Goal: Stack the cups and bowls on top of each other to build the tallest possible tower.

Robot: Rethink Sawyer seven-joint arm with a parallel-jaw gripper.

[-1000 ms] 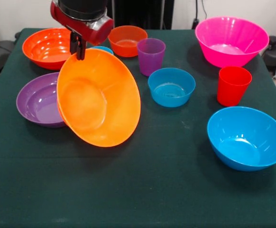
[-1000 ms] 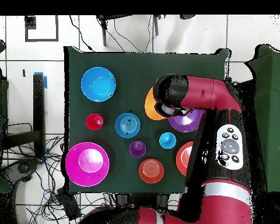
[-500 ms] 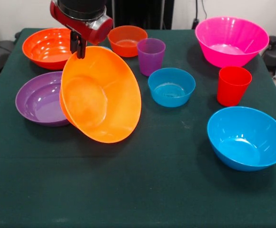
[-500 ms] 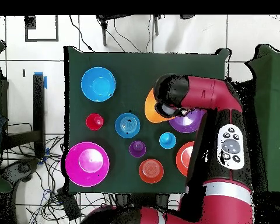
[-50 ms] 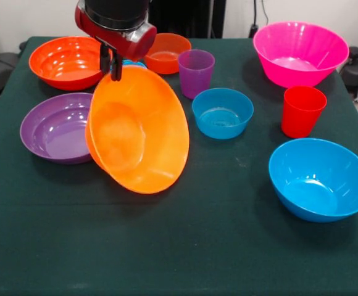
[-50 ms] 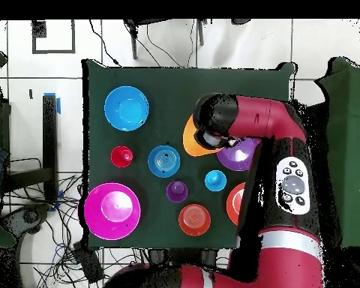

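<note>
My gripper (image 5: 112, 63) clamped on the rim of the large orange bowl (image 5: 139, 131), bowl tipped steeply on edge, hollow facing the camera, beside the purple bowl (image 5: 54, 127) on the green table (image 5: 185, 246)

gripper (image 5: 113, 66) pinches the tilted large orange bowl (image 5: 139, 131) by its rim.

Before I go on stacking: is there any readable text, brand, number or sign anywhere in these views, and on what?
None can be read.
The bowls and cups, including the large orange bowl hanging tilted from the gripper, show plain plastic, no print.
The arm's grey button panel in the overhead view carries round buttons; any marks on them are too small to read.
</note>
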